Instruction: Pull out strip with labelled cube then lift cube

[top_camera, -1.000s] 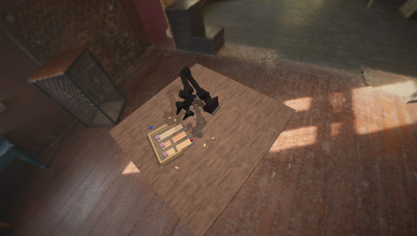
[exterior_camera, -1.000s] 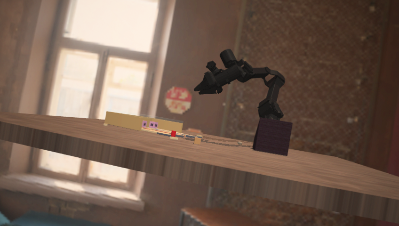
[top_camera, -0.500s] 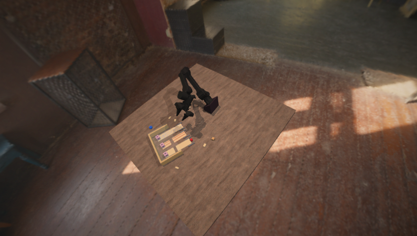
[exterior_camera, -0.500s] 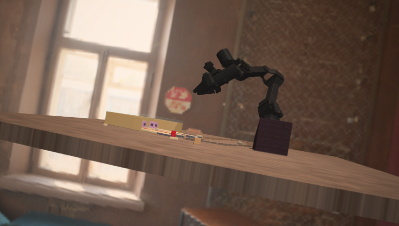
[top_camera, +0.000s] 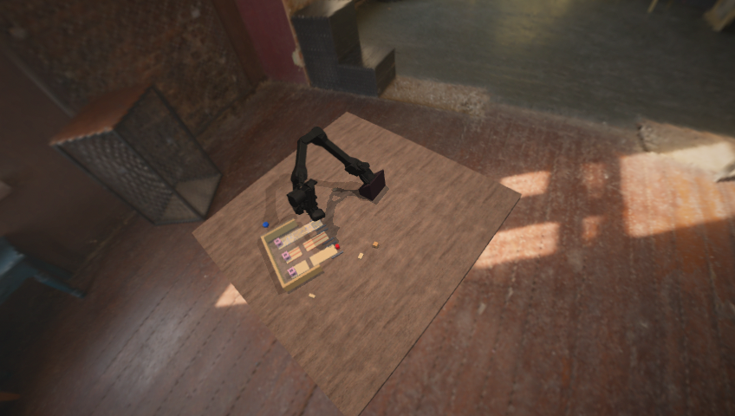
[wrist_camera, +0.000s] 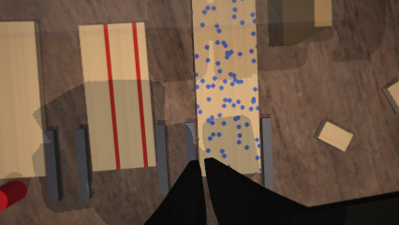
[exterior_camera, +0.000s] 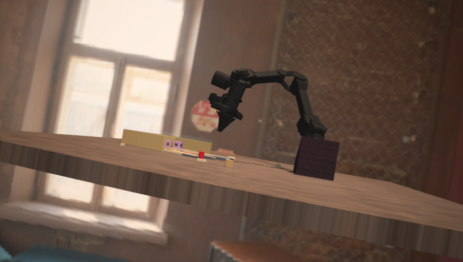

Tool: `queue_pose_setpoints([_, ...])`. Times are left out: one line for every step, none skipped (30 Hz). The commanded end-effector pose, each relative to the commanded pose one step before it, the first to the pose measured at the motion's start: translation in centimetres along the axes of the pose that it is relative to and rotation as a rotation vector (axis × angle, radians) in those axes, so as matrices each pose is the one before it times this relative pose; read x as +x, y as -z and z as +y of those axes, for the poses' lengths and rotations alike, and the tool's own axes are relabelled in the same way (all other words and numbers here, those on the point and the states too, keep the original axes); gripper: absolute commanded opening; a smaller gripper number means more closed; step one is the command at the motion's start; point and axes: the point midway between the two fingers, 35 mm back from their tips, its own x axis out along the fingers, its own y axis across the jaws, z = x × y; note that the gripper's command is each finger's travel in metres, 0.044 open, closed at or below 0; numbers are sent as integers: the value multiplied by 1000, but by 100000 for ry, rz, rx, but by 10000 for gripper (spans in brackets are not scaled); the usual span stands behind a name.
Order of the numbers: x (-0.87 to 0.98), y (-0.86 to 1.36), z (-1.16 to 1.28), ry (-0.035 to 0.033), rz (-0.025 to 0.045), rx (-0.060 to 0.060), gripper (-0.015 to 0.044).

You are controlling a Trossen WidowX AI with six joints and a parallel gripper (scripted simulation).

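My gripper (top_camera: 318, 215) (exterior_camera: 220, 130) (wrist_camera: 201, 168) is shut and empty, above the outer end of the blue-dotted strip (top_camera: 302, 232) (wrist_camera: 227, 96). That strip looks continuous up to the pink cube (top_camera: 277, 241) at its inner end. The red-striped strip (top_camera: 315, 241) (wrist_camera: 96, 61) has a gap along its length, with a pink cube (top_camera: 285, 256) on its inner piece. The plain strip (top_camera: 323, 255) (wrist_camera: 19, 94) also has a gap, with a pink cube (top_camera: 291, 271) at its inner end. The cubes' marks are too small to read surely. The wrist view shows no cubes.
A yellowish wall (top_camera: 272, 260) (exterior_camera: 142, 140) surrounds the strips' inner ends. Dark rails (wrist_camera: 267, 152) flank the outer ends. A red cylinder (top_camera: 337, 246) (exterior_camera: 201, 154) (wrist_camera: 13, 194) stands by the plain strip. A blue object (top_camera: 265, 224) and small wooden blocks (top_camera: 360, 256) (wrist_camera: 335, 136) lie around.
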Motion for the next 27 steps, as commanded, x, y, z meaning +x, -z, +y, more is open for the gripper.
queue_pose_setpoints([2410,624,-2457,4699,24164,9161,0])
queue_pose_setpoints([-20,28,-87,17,-12,-25,0])
queue_pose_setpoints([-20,28,-87,17,-12,-25,0])
queue_pose_setpoints([0,0,0,0,0,0,0])
queue_pose_setpoints([0,0,0,0,0,0,0])
queue_pose_setpoints([0,0,0,0,0,0,0])
queue_pose_setpoints([0,0,0,0,0,0,0])
queue_pose_setpoints([27,-3,1,-3,1,0,0])
queue_pose_setpoints([82,-8,2,-8,3,1,0])
queue_pose_setpoints([107,-10,2,-11,3,1,0])
queue_pose_setpoints([155,-15,2,-14,4,2,0])
queue_pose_setpoints([161,-15,2,-14,4,2,0])
queue_pose_setpoints([162,-14,1,-13,3,2,0])
queue_pose_setpoints([162,-14,0,-12,3,2,0])
queue_pose_setpoints([162,-13,0,-11,2,2,0])
queue_pose_setpoints([166,-12,-1,-10,2,2,0])
queue_pose_setpoints([166,-12,-2,-9,1,2,0])
queue_pose_setpoints([166,-10,-3,-7,1,2,0])
queue_pose_setpoints([166,-10,-3,-6,0,2,0])
queue_pose_setpoints([166,-9,-4,-5,0,2,0])
queue_pose_setpoints([166,-8,-5,-4,-1,2,0])
queue_pose_setpoints([166,-7,-5,-2,-1,2,0])
queue_pose_setpoints([166,-6,-6,-1,-2,1,0])
queue_pose_setpoints([166,-5,-7,0,-2,1,0])
queue_pose_setpoints([165,-4,-7,1,-3,1,0])
queue_pose_setpoints([165,-3,-8,3,-3,1,0])
queue_pose_setpoints([165,-2,-8,4,-4,1,0])
